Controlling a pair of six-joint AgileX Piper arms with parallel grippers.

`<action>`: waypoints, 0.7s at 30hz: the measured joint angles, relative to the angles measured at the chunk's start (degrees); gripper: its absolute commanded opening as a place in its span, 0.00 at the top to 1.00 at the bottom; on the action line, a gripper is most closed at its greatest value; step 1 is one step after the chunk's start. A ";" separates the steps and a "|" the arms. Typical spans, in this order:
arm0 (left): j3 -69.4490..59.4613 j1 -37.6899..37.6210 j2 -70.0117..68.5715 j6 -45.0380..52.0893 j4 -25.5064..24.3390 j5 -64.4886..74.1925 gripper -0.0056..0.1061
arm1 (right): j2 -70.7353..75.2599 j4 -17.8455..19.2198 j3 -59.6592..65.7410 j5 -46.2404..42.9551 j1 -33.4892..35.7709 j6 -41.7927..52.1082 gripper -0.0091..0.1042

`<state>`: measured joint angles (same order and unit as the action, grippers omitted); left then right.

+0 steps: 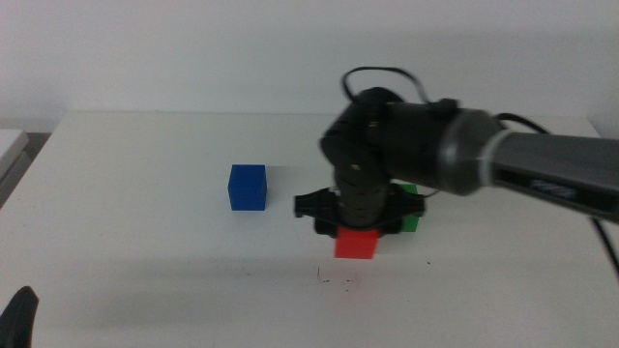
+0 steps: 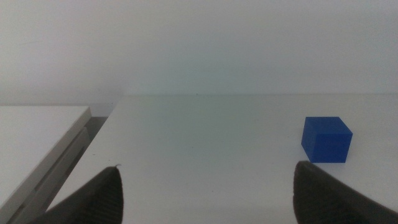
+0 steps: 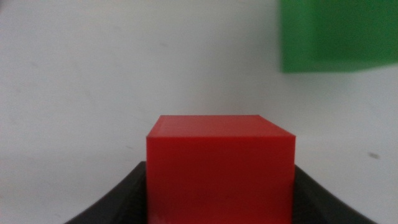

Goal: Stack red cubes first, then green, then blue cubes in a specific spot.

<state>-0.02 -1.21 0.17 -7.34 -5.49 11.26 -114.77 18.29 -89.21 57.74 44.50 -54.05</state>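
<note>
My right gripper (image 1: 355, 232) reaches in from the right and is shut on the red cube (image 1: 355, 246). In the right wrist view the red cube (image 3: 219, 168) fills the gap between the jaws of my right gripper (image 3: 219, 208). The green cube (image 1: 411, 223) sits just behind the gripper, mostly hidden by it, and shows as the green cube (image 3: 336, 34) in the right wrist view. The blue cube (image 1: 247, 187) stands alone on the table to the left, seen also as the blue cube (image 2: 326, 139). The spot (image 1: 336, 280), with tiny dark scuffs, lies just in front of the red cube. My left gripper (image 1: 19, 314) waits open at the bottom left, empty (image 2: 205, 199).
The white table (image 1: 145, 242) ends at a left edge, with a lower white surface (image 2: 37, 134) beyond it. The right arm's dark body and cable (image 1: 455, 145) hang over the table's right half.
</note>
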 measured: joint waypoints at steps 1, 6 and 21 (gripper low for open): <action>0.00 0.00 0.00 0.00 0.00 0.00 0.11 | -1.16 -0.26 -1.49 0.26 0.23 0.00 0.88; 0.00 0.00 0.00 0.00 0.00 0.00 0.11 | -4.59 -0.26 -5.14 1.20 1.10 -0.11 0.88; 0.00 0.00 0.00 0.10 0.00 0.00 0.11 | -7.54 -0.96 -5.36 2.03 2.39 -1.34 0.88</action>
<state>-0.02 -1.21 0.17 -7.24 -5.49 11.26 -122.31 17.32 -94.57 59.77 46.89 -55.39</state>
